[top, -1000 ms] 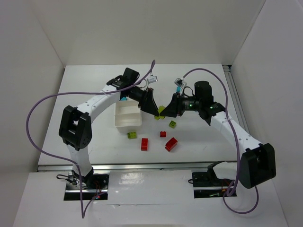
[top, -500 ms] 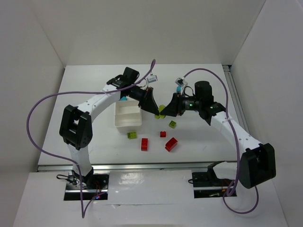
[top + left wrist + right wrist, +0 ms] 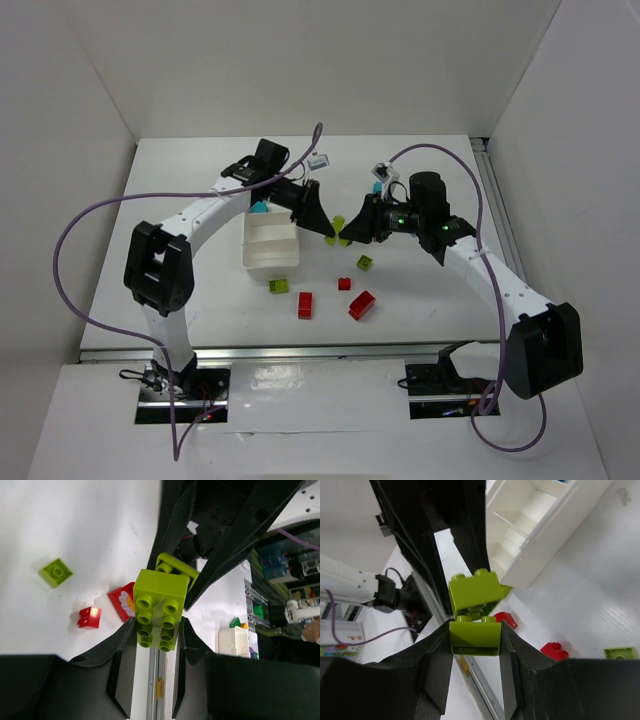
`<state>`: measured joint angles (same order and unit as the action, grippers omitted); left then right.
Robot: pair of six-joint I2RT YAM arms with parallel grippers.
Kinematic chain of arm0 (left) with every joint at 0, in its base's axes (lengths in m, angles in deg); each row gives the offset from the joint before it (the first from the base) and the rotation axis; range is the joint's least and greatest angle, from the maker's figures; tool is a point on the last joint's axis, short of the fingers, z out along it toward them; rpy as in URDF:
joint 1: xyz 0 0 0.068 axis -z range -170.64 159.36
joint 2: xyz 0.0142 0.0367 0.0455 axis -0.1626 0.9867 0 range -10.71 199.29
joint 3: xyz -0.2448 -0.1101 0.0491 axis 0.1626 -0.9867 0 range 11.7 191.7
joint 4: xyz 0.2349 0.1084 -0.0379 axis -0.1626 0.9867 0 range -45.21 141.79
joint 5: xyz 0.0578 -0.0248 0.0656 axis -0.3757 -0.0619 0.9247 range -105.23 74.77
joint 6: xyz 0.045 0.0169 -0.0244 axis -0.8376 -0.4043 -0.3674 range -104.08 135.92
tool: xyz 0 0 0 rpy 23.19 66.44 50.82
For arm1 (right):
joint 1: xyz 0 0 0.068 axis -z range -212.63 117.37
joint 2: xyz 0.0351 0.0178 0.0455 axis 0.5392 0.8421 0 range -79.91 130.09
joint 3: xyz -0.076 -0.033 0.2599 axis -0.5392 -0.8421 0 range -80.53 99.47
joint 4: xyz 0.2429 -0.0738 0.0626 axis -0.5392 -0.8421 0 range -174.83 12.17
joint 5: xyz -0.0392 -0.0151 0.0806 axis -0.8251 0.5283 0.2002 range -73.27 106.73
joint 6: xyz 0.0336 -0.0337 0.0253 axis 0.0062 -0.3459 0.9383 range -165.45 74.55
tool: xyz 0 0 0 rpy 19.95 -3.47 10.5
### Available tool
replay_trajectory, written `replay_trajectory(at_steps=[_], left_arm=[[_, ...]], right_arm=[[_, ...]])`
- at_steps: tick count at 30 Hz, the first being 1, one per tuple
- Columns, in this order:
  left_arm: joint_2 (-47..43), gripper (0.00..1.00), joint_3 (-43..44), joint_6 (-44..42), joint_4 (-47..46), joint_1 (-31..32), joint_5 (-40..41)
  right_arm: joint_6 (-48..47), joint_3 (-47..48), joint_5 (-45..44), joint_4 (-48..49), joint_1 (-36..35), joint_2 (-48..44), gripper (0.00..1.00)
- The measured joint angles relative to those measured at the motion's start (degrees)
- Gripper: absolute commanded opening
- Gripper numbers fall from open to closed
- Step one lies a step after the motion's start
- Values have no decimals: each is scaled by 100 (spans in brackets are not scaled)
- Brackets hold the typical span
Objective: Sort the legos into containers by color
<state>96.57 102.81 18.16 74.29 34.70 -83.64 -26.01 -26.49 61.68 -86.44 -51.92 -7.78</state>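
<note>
The left tool (image 3: pixel 155 626) is clamped on a green brick (image 3: pixel 160 607), and the right tool (image 3: pixel 475 632) is clamped on a second green brick (image 3: pixel 475 639). The two bricks touch in the air between the tools, just right of the tray (image 3: pixel 270 268). Two loose green bricks (image 3: pixel 279 285) and three red bricks (image 3: pixel 305 304) lie on the table (image 3: pixel 420 300), all but one green brick nearer than the tray. A cyan brick (image 3: pixel 259 208) sits in the tray's far compartment.

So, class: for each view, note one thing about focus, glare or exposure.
Top external: even light, soft shadows, glare on the glossy near ledge. Left wrist: the yellow-green brick in the left tool is sharp, the room beyond blurred. Right wrist: the white tray is nearly washed out, the fingers of the right tool dark.
</note>
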Motion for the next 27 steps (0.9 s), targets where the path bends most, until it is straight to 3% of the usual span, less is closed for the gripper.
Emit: replay_trajectory(at_steps=[6,10,13,18,25,26,27], left_arm=[[-4,0,-9,273,92,-472,608],[-181,0,-289,518,210,-949,1464],[-358,0,-380,883,538,-1174,2796],[-518,0,-380,1462,901,-953,4951],[-339,0,-380,2022,1034,-723,6581],[-295,2,-380,2065,1032,-723,6712],[-254,22,-380,2085,1032,-723,6815]], right_arm=[[-74,0,-614,-186,-7,0,18],[-92,0,-1178,-295,-7,-9,19],[-81,0,-1821,-461,-4,-35,19],[50,0,-2739,-669,-4,-35,19],[129,2,-3220,-772,4,-35,22],[131,2,-3239,-776,4,-35,22],[133,2,-3257,-776,4,-35,22]])
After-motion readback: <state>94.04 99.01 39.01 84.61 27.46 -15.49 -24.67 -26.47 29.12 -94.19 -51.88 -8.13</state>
